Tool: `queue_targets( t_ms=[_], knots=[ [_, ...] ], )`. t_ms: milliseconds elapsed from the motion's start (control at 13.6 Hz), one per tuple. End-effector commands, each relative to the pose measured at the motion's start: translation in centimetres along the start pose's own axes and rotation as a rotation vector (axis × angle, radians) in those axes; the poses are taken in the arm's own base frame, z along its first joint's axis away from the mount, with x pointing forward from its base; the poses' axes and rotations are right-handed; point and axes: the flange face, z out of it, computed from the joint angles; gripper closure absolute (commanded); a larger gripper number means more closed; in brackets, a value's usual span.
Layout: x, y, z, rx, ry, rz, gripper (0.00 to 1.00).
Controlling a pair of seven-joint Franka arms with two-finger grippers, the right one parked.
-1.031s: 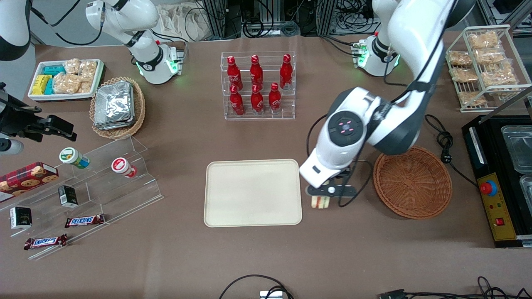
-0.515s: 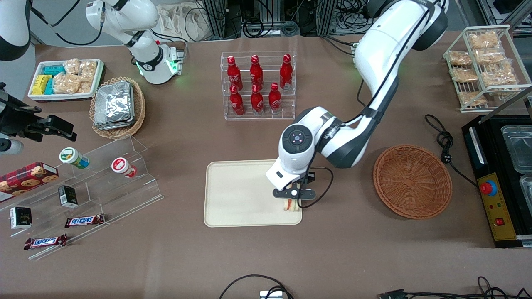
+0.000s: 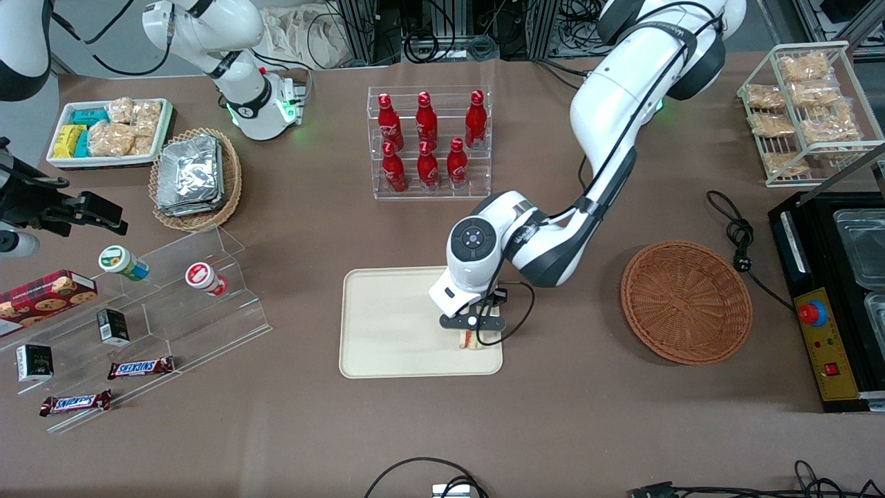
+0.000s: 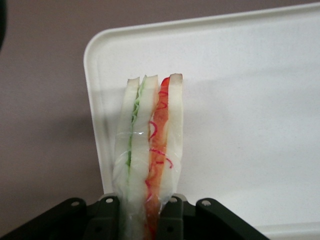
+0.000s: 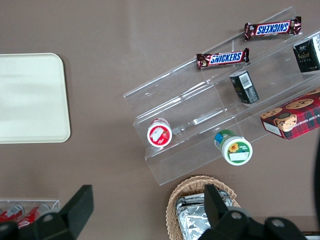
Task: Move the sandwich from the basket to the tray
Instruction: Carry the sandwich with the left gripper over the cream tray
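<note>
Front view shows the gripper [image 3: 471,337] of the left arm over the tray [image 3: 387,325], at the tray's corner that lies toward the working arm's end of the table and nearest the camera, roughly the four o'clock corner of the tray as this view draws it. The sandwich [image 3: 470,340] hangs from it, and the basket [image 3: 686,301] sits well apart at about three o'clock from the gripper, with nothing in it.

Left wrist view gives the relation that matters. Both fingers [image 4: 172,216] are clamped on the sandwich [image 4: 148,150] at its base, one on each outer bread face, so the wedge stands edge-on with its long axis running straight out from the jaws toward twelve o'clock. Its layers of bread, green filling and red filling run parallel to that axis. Under it lies the tray [image 4: 240,100], whose rounded corner shows at about eleven o'clock from the sandwich's tip, and whose rim passes just beside the green-filled side; bare table lies at nine o'clock.

I judge the sandwich to be inside the rim but only just, so a release here would land it close to the edge. Whether its tip touches the tray surface I cannot tell. Since it is held on its narrow edge, it may well tip onto a bread face when let go.
</note>
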Motion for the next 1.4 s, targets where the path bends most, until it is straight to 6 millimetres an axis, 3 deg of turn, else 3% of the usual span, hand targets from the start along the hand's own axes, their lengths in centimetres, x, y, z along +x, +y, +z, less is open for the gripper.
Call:
queue_targets(
  t_ms=[0,294,589,663,810,1104,1325],
  knots=[
    [0.2,1.0,1.1,0.029,0.033,-0.018,0.84],
    [0.2,1.3,2.0,0.021,0.048,-0.025,0.81],
    [0.0,1.4,2.5,0.021,0.041,-0.027,0.60],
    [0.0,1.4,2.5,0.021,0.041,-0.027,0.48],
    [0.1,1.4,2.5,0.019,0.042,-0.068,0.00],
    [0.6,1.2,1.1,-0.004,0.069,-0.143,0.00],
    [1.3,-0.1,-2.9,0.019,0.080,-0.187,0.00]
  ],
)
